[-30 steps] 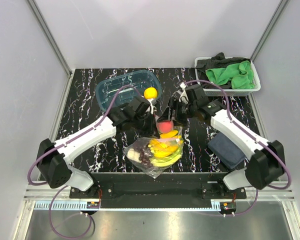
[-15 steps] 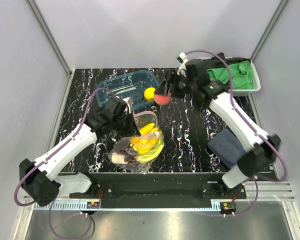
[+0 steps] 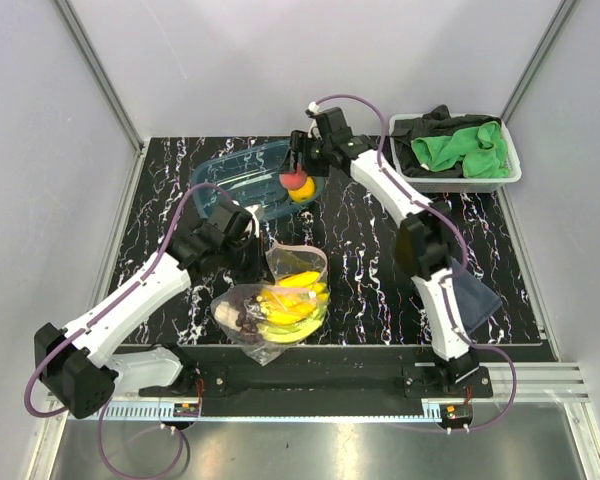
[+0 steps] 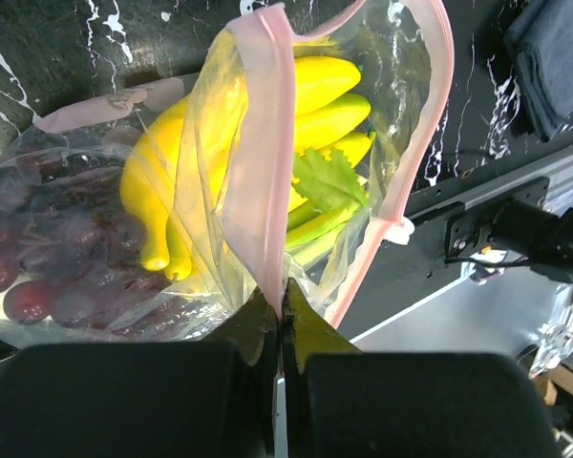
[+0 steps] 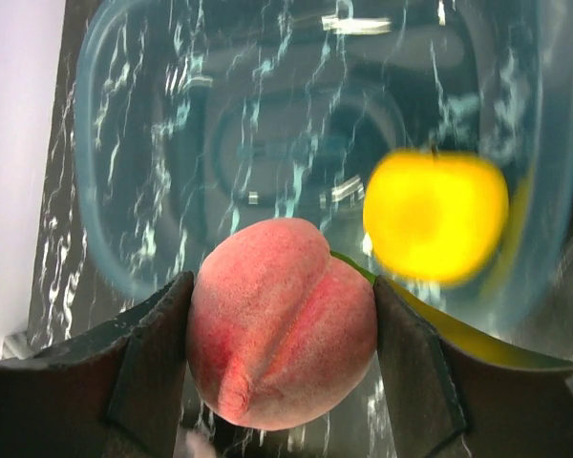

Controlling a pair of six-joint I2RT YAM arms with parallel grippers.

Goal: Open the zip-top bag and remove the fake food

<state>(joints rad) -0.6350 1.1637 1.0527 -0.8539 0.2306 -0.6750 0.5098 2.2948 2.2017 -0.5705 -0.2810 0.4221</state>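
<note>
Midpoint of unloading: zip-top bag open, left gripper clamped on its zip strip. Lemon in tray, peach squeezed in right gripper above it. Bananas and grapes left inside.

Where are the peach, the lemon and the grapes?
peach (image 5: pixel 282 320), right wrist view, middle of its pink skin.
lemon (image 5: pixel 436 218), right wrist view, middle of the blurry yellow fruit.
grapes (image 4: pixel 38 277), left wrist view, dark purple bunch inside the zip-top bag (image 4: pixel 258 172).
</note>
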